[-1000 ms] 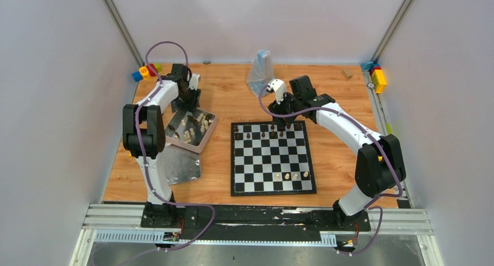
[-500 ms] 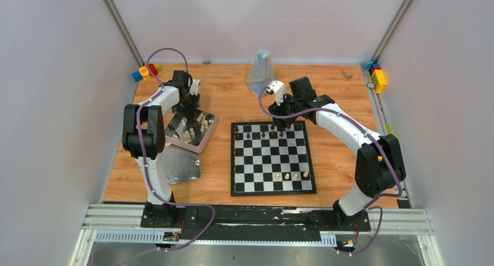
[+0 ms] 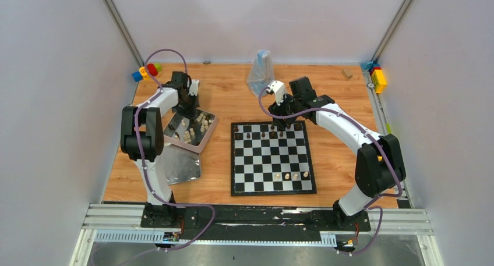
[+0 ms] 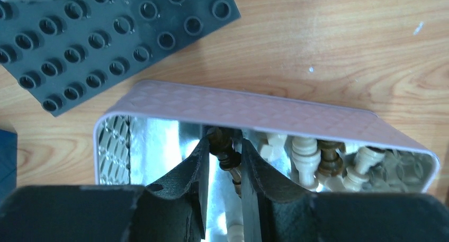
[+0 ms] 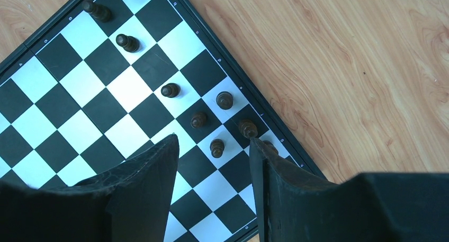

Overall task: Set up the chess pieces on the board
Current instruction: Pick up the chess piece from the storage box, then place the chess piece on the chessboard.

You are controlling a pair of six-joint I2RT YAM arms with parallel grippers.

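Tin [image 4: 254,112] at the board's [image 3: 272,161] 9 o'clock — left pincer [image 4: 224,149] grips a dark piece [image 4: 219,137] inside it; right pincer [image 5: 213,141] hangs released over the 12 o'clock edge.

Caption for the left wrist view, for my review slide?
Left gripper straddling a dark chess piece in the tin, cream pieces alongside, grey studded plate beyond.

On the wooden bench [image 3: 233,97] the board [image 3: 272,161] carries dark chess pieces [image 3: 262,135] along its far rows and four cream pieces [image 3: 291,176] near the front. The right arm's fingers [image 3: 283,123] hang over its far edge. The left arm's fingers [image 3: 187,111] reach into a tin [image 3: 198,140] of pieces beside the board
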